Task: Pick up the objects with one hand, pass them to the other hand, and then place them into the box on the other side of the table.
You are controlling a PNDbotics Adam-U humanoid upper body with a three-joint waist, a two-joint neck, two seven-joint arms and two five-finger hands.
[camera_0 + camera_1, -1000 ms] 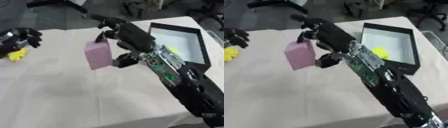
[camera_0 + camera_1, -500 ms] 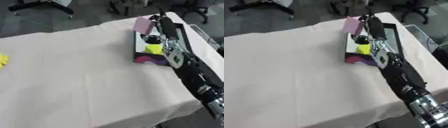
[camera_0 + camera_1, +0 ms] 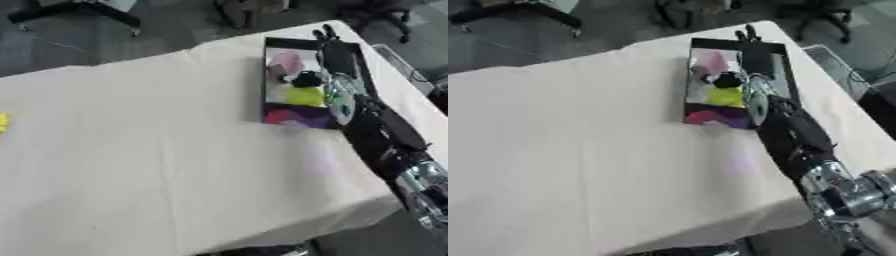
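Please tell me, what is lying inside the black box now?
Inside the black box lie a pink block and a yellow object. The right robot hand and its arm cover the box's right part.

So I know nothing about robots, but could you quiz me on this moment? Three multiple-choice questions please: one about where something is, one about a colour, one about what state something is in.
1. Where is the pink block?
A. In the box, at its far end
B. On the cloth in the middle of the table
C. On the floor

2. What colour is the small thing at the table's left edge?
A. Blue
B. Yellow
C. Green

3. What is the robot's right hand doing?
A. Curled round the pink block
B. Lying flat on the bare cloth
C. Reaching over the far end of the box, fingers straight, holding nothing

Answers:
1. A: the pink block lies inside the black box, near its far end.
2. B: the small thing shows yellow at the left edge.
3. C: the right hand stretches over the box's far end with straight fingers, apart from the block.
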